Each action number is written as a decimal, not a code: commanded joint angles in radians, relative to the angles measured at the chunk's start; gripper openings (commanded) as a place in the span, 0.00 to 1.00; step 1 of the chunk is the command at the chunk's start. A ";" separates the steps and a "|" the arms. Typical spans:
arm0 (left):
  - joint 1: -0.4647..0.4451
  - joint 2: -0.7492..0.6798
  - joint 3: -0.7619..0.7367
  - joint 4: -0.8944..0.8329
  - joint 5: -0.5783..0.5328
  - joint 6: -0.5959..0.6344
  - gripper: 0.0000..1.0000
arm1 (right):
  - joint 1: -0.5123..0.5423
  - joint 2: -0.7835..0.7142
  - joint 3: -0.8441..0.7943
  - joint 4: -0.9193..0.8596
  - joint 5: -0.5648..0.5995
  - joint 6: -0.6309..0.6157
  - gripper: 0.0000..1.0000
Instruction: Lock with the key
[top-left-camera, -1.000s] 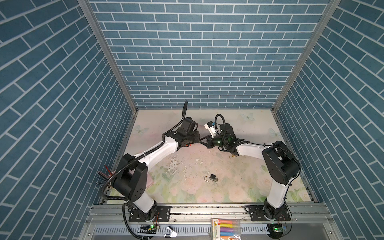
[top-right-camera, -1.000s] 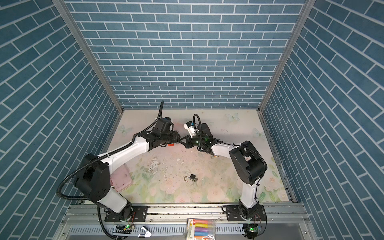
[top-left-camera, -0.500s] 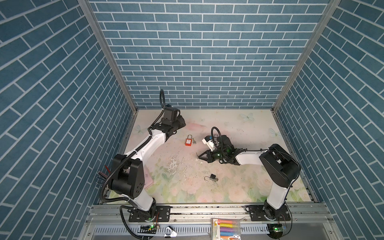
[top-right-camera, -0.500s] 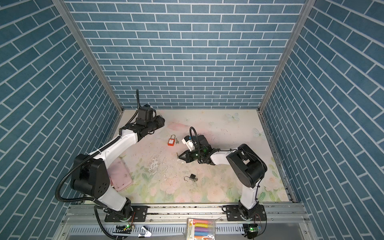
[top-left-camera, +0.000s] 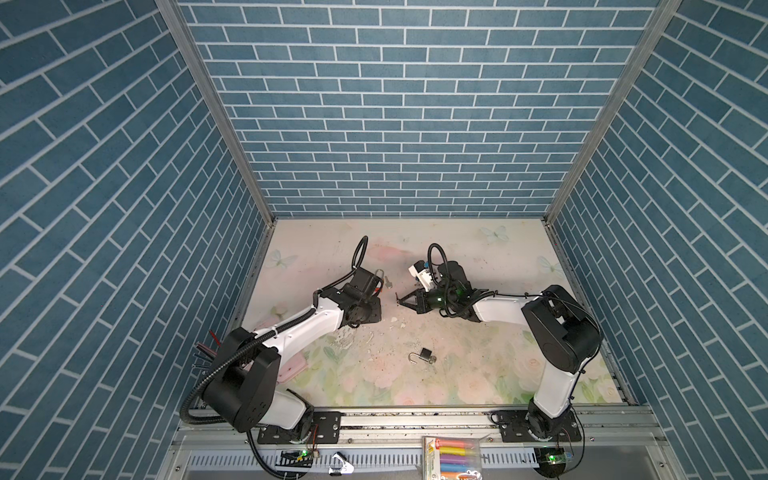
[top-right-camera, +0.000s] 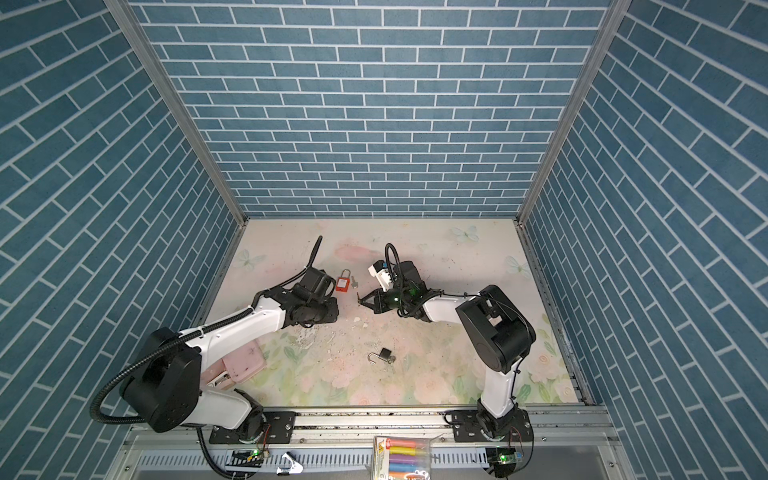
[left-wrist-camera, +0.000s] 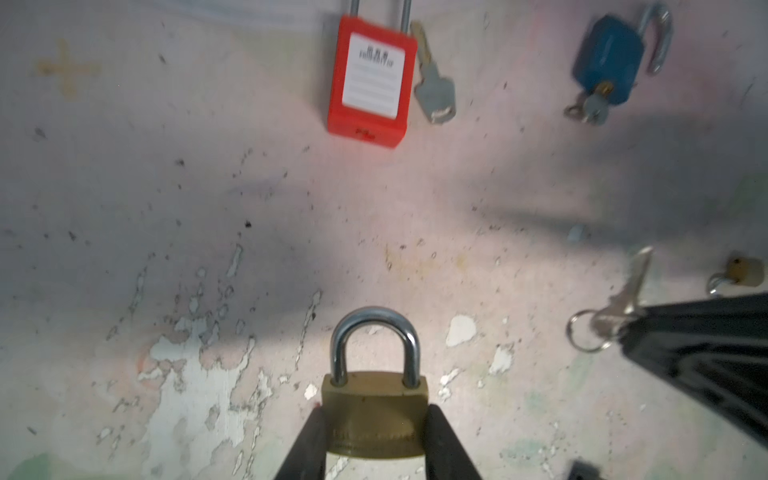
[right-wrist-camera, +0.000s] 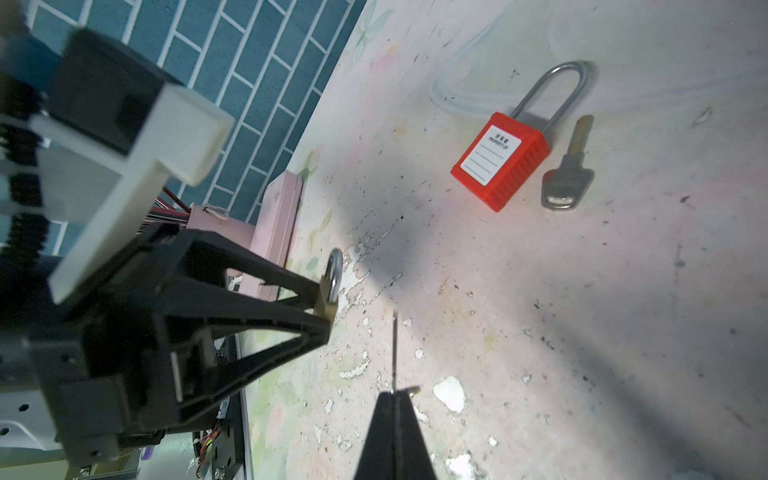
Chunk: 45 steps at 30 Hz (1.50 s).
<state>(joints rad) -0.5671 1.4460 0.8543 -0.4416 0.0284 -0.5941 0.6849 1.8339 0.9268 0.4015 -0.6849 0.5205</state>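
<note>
A brass padlock (left-wrist-camera: 374, 399) with a steel shackle seated in both holes sits between the fingers of my left gripper (left-wrist-camera: 376, 411), which is shut on its body. From the right wrist view the same gripper (right-wrist-camera: 326, 307) tapers to that padlock (right-wrist-camera: 330, 286) just above the floor. My right gripper (right-wrist-camera: 392, 395) is shut on a thin silver key (right-wrist-camera: 394, 349), seen edge-on with its blade pointing past the fingertips. In the left wrist view this key (left-wrist-camera: 623, 299) with its ring sticks out of the right gripper's black fingers (left-wrist-camera: 706, 353), a short way to the side of the padlock. In both top views the right gripper (top-left-camera: 400, 297) (top-right-camera: 360, 300) faces the left arm.
A red padlock (top-right-camera: 342, 284) and a grey key (top-right-camera: 354, 283) lie together behind the grippers. A blue padlock (left-wrist-camera: 606, 66) with an open shackle and a small brass lock (left-wrist-camera: 744, 270) lie further off. A dark open padlock (top-left-camera: 424, 355) lies toward the front. A pink box (top-right-camera: 243, 361) sits by the left arm.
A second ago the two grippers met tip to tip. Half a second ago the left arm was far back left; it is now near the middle again, facing the right gripper.
</note>
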 joint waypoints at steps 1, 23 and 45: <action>-0.017 0.031 -0.024 0.013 0.015 -0.005 0.00 | 0.002 0.021 0.014 -0.028 -0.011 0.018 0.00; -0.054 0.160 0.006 0.033 -0.080 0.018 0.44 | 0.014 0.039 0.005 -0.043 -0.012 0.013 0.00; 0.209 -0.519 -0.187 0.391 -0.031 0.144 0.86 | 0.025 0.044 0.171 -0.442 -0.039 -0.011 0.00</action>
<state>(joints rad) -0.4812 0.9707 0.7467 -0.1852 -0.1165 -0.4671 0.6979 1.8656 1.0508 0.0612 -0.7002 0.5190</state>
